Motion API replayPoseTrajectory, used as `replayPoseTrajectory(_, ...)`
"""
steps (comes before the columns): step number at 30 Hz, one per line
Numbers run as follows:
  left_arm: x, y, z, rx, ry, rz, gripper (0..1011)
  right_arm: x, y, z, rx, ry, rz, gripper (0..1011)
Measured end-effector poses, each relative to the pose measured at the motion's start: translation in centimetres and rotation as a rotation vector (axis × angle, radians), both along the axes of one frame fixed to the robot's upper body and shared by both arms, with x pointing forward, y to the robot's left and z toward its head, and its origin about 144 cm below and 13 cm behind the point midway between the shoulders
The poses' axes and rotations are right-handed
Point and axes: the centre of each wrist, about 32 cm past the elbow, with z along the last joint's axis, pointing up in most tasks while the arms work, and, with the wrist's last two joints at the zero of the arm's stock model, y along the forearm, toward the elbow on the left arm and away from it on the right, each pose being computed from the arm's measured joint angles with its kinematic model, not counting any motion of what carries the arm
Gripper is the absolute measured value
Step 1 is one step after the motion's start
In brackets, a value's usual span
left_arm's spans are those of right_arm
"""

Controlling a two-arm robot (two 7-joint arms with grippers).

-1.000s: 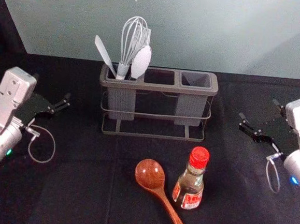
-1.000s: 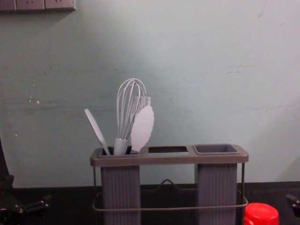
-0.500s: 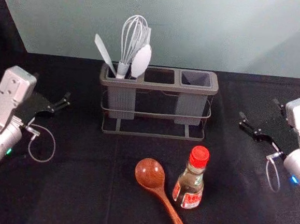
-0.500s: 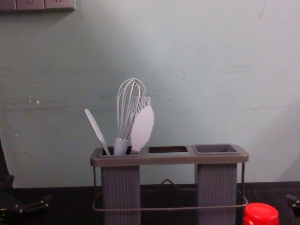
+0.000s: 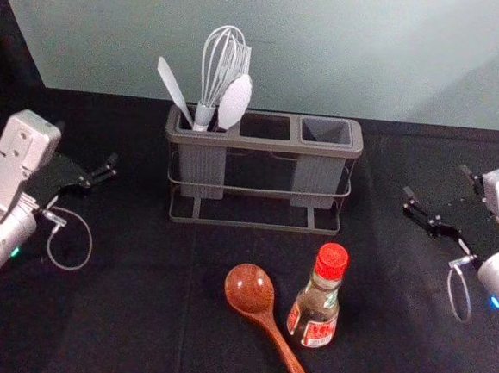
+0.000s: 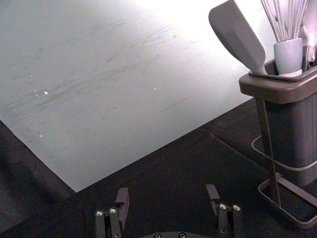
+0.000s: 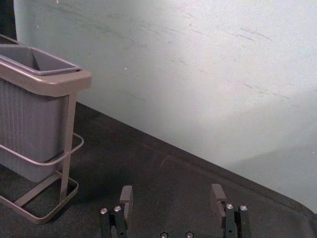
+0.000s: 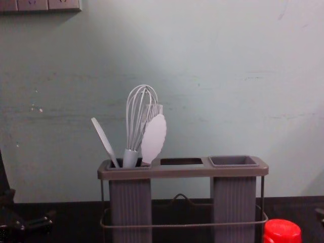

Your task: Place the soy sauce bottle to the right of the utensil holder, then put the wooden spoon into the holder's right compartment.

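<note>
The right claw (image 7: 172,194) is spread wide with nothing between its tips, out on the right side of the bench (image 5: 136,307); the left claw (image 6: 167,194), spread too, is parked at the left. Between them, the soy sauce bottle (image 5: 316,311) stands upright, nearer the robot than the utensil holder (image 5: 264,144) and just right of the wooden spoon (image 5: 249,288). It looks stiff, smooth and fairly weighty, probably slippery and breakable if it is glass, so the body below the neck seems a safer hold than the red cap.
</note>
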Motion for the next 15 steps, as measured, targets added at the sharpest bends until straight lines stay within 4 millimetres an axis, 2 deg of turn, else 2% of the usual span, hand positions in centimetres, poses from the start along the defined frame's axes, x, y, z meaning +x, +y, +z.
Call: replayPoseTrajectory(15,0.0,0.0,0.0,0.000,0.000,0.000,1011,-3.2,-1.4,0.6,0.064,-0.001,0.058,1002)
